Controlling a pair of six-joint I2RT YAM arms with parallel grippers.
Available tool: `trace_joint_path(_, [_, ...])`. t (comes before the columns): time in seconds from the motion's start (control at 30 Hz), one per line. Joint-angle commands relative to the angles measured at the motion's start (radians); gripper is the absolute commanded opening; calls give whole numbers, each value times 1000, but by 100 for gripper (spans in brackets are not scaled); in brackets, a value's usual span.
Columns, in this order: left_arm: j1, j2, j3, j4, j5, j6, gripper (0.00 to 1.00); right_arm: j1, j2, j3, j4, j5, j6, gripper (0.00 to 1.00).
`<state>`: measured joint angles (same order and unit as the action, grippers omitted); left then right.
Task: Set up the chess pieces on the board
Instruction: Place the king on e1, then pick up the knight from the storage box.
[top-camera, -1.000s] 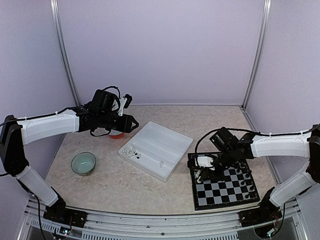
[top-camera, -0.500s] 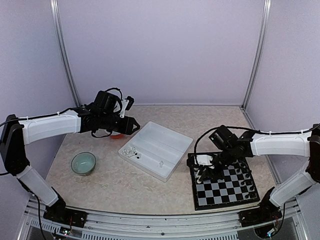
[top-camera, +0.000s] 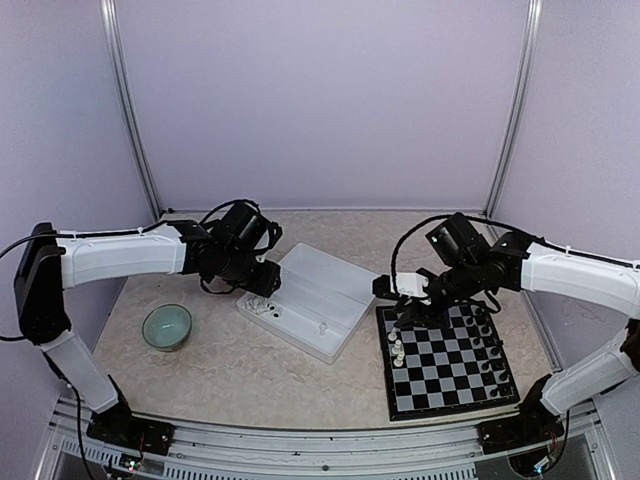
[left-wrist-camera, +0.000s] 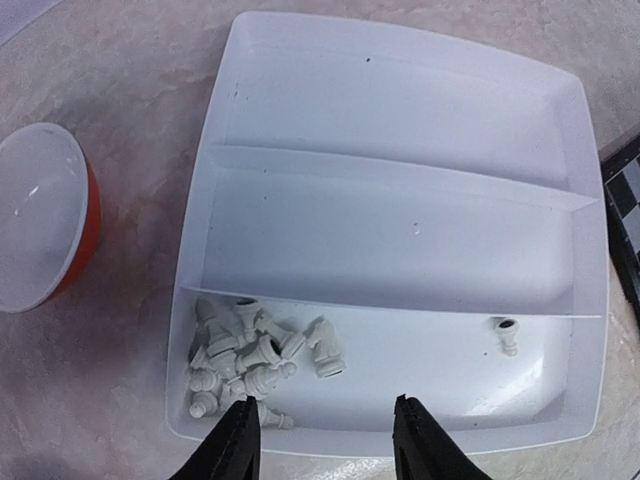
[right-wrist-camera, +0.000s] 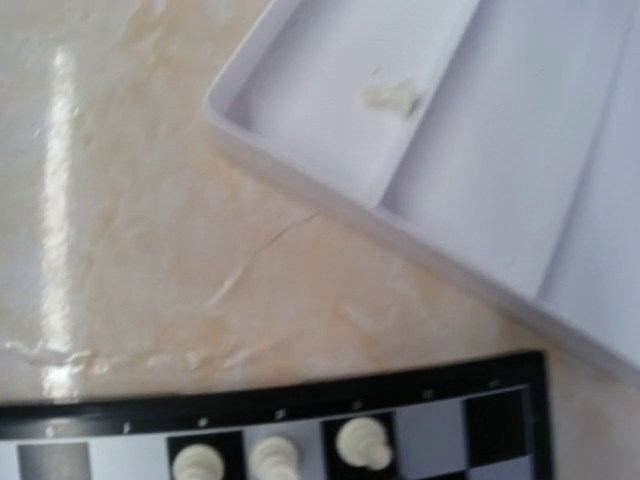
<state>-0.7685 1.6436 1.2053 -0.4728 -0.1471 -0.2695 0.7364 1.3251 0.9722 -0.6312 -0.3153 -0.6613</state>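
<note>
- The left gripper is hovering over the tray's near rim, fingers apart and empty, having swung over from the orange bowl.
- The right gripper is lifting off the board's far-left corner; I cannot tell its jaw gap.
- Three white pieces are standing on the board's edge row.
- One lone piece and a heap are lying in the tray.
</note>
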Motion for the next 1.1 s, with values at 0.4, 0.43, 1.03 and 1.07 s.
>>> trace_joint_path(0.4, [-8,224,132,-203,69,-22,37,-7,70,62,71,-10,-7,30])
trace_joint_path(0.43, [-8,241,137,-205,66,-28,38,-6,72,60,72,-12,-7,30])
trace_joint_path(1.03, [10,375,204,-214,34,-37,37,-6,91,39,95,-15,-7,29])
trace_joint_path(1.07, [11,379,207,-211,35,-36,37,-7,93,39,97,-17,-8,30])
